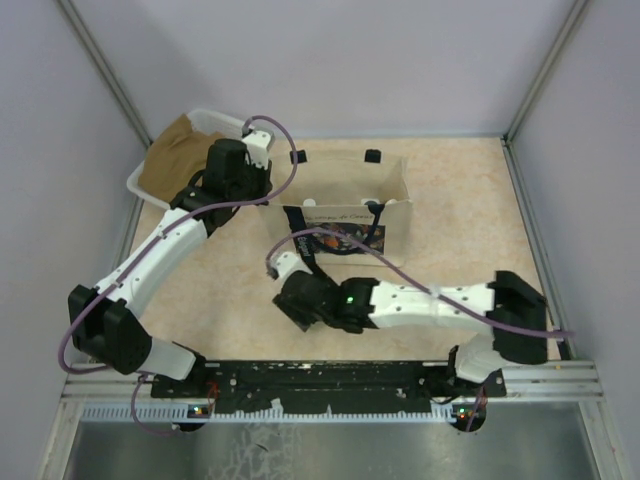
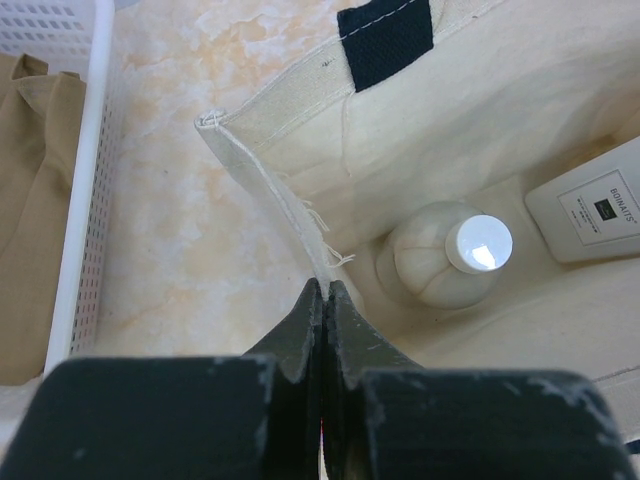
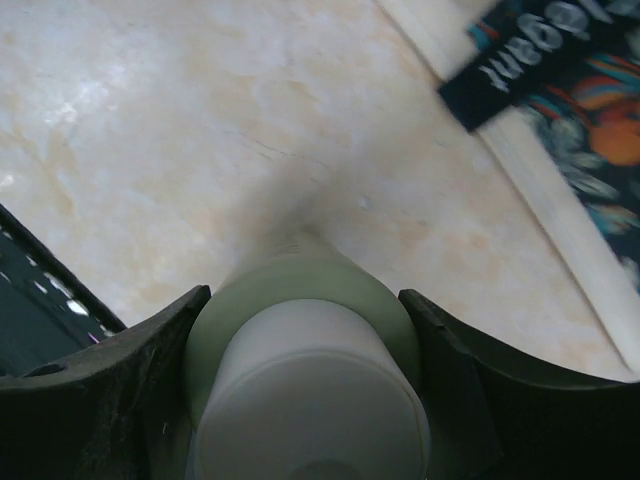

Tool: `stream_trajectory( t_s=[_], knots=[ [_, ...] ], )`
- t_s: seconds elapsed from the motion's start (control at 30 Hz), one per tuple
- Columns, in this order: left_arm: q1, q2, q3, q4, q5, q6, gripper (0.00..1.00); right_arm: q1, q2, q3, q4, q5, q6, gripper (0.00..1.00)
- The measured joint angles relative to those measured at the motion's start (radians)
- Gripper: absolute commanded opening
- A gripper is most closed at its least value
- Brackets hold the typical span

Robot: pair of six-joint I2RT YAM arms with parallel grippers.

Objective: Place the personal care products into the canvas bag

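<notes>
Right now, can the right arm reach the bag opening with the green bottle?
Likely yes. The left gripper pinches the bag rim, so the mouth stands open; right gripper holds the green bottle just in front, with only the front wall to clear.

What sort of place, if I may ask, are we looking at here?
Probably a lab test cell: left arm and right arm bolted to a rail, plain partition walls on metal posts, canvas bag on the tabletop.

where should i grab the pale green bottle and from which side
Take the pale green bottle across its round body just under the cream cap, coming from the cap end, as the right tool does: the shoulder flares wider than the cap, likely stopping slip.
</notes>
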Motion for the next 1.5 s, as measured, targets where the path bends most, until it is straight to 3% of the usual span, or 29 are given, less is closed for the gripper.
stream_trajectory(
  t_s=[0.23,0.4,0.57,0.77,0.9,1.0,1.27,1.5],
  knots=[
    [0.0,0.0,0.0,0.002,0.003,-0.002,0.0,-0.039,-0.36,0.047,-0.284,0.185,0.089,0.0],
    [0.002,0.0,0.0,0.003,0.008,-0.003,0.0,-0.051,-0.439,0.239,-0.405,0.352,0.081,0.0],
    [0.003,-0.004,-0.008,0.01,0.014,-0.006,0.0,-0.165,-0.455,0.331,-0.343,0.393,-0.031,0.0],
    [0.005,-0.019,-0.023,0.022,0.036,-0.013,0.0,-0.462,-0.332,0.387,-0.189,0.204,-0.144,0.0],
    [0.005,-0.019,-0.024,0.027,0.048,-0.019,0.0,-0.575,-0.164,0.504,-0.13,0.069,-0.172,0.0],
    [0.005,-0.019,-0.025,0.027,0.053,-0.021,0.0,-0.589,-0.021,0.64,-0.111,-0.022,-0.188,0.0],
    [0.006,-0.021,-0.027,0.035,0.059,-0.021,0.0,-0.578,0.172,0.81,-0.124,-0.209,-0.179,0.0],
    [0.006,-0.024,-0.029,0.039,0.065,-0.021,0.0,-0.567,0.188,0.729,-0.094,-0.208,-0.166,0.0]
  ],
)
